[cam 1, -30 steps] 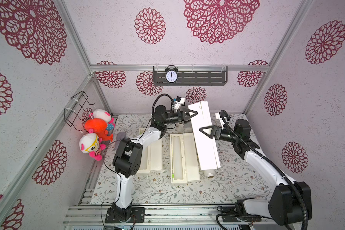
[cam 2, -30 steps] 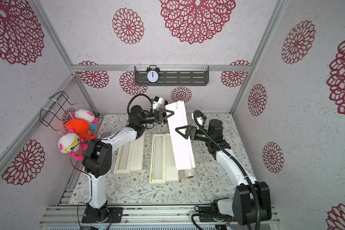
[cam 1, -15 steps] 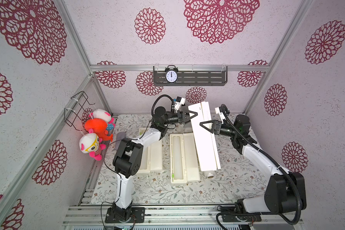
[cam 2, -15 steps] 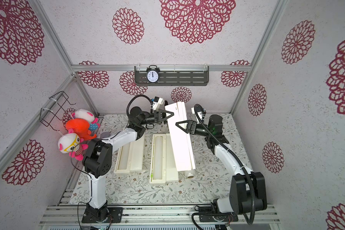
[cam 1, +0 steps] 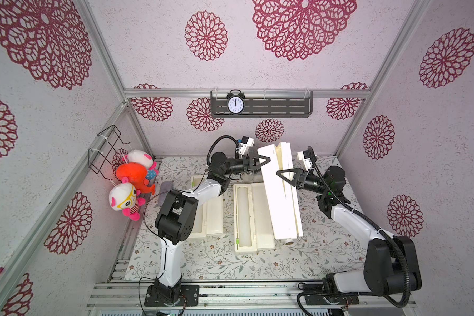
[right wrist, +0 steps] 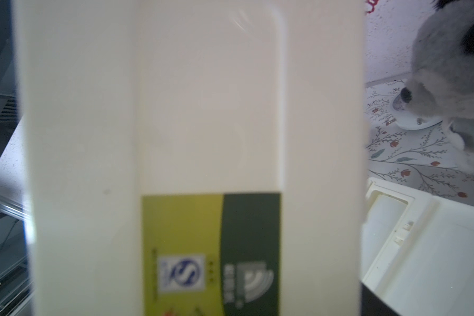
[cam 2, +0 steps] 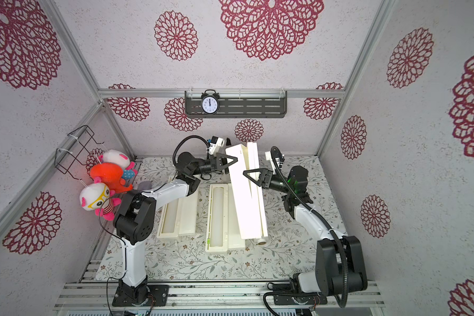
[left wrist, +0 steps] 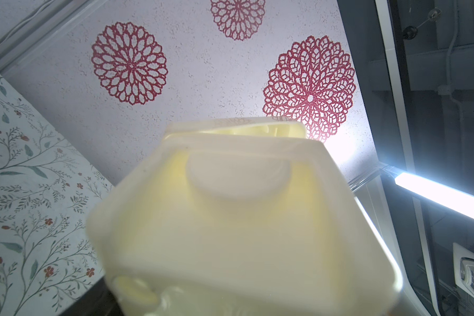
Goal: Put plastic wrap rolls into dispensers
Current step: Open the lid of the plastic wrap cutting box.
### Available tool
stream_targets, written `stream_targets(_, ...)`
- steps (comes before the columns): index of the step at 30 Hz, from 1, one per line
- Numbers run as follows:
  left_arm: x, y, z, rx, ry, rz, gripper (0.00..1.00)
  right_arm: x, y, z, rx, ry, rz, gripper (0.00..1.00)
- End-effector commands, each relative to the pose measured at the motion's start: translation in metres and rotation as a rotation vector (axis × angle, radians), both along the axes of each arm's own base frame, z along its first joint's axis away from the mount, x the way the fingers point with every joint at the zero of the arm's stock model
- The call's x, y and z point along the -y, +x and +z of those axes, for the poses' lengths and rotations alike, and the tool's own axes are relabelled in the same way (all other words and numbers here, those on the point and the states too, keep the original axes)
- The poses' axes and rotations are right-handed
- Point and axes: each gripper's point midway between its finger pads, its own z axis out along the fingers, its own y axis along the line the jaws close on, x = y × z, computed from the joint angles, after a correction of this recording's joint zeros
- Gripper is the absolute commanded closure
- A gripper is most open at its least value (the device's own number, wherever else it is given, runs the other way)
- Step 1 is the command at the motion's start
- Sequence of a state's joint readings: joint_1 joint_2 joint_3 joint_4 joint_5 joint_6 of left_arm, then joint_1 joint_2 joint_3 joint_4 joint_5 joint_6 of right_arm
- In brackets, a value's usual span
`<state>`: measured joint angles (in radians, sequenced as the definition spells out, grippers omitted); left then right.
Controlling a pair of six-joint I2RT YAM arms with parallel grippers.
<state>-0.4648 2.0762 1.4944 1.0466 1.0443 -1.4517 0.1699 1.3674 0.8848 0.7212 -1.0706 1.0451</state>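
1. Floral mat [cam 1: 203, 257]: long cream-white plastic dispenser box [cam 1: 281, 202] tilted right of centre, far end raised.
2. Left arm extended; left pincer [cam 1: 266, 161] clamps that end, jaws wide.
3. Right pincer [cam 1: 281, 175] straddles box's right side; grip unclear.

Left dispenser [cam 1: 215, 219]: cream-white box, lid open flat, toward the table's [cam 1: 216, 262] left edge, partly hidden.
Middle dispenser [cam 1: 259, 219]: open flat at table centre; translucent-white roll [cam 1: 243, 216] lies along its trough; green slider [cam 1: 237, 241] at near end.
Raised dispenser [cam 1: 279, 197]: tilted, far end high, lid ajar, yellow-green label [right wrist: 181, 254]; second roll lies on the mat beneath, its cardboard core [cam 1: 289, 241] showing past the box's low near end.
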Motion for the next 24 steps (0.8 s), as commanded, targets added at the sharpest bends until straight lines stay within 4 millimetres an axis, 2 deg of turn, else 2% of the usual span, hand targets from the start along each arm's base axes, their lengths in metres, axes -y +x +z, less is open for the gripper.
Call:
stream_targets(1, -0.009, 0.013, -0.025, -0.063, 0.029, 0.002, 0.38, 0.016, -0.027, 0.091, 0.405, 0.058, -0.082, 0.20)
stream_targets(4, -0.005, 0.015, -0.029, -0.078, 0.048, 0.002, 0.39, 0.014, -0.019, 0.090, 0.372, 0.065, -0.087, 0.24)
stream_targets(7, 0.001, 0.011, -0.031, -0.059, 0.080, 0.006, 0.40, 0.016, -0.002, 0.078, 0.311, 0.022, -0.165, 0.26)
stream_targets(10, 0.003, -0.004, -0.019, 0.014, 0.067, -0.026, 0.39, 0.014, 0.008, 0.066, 0.232, 0.021, -0.156, 0.25)
stream_targets(13, 0.000, -0.022, 0.004, 0.104, -0.001, -0.070, 0.39, 0.012, 0.016, 0.057, 0.186, 0.022, -0.139, 0.25)
stream_targets(15, -0.004, -0.032, 0.018, 0.137, -0.053, -0.103, 0.40, 0.008, 0.014, 0.056, 0.177, 0.051, -0.100, 0.25)
stream_targets(21, -0.006, -0.036, 0.024, 0.159, -0.075, -0.128, 0.42, 0.004, 0.004, 0.062, 0.153, 0.140, -0.004, 0.25)
stream_targets(24, -0.005, -0.034, 0.026, 0.152, -0.073, -0.133, 0.42, 0.005, 0.019, 0.040, 0.111, 0.041, -0.088, 0.27)
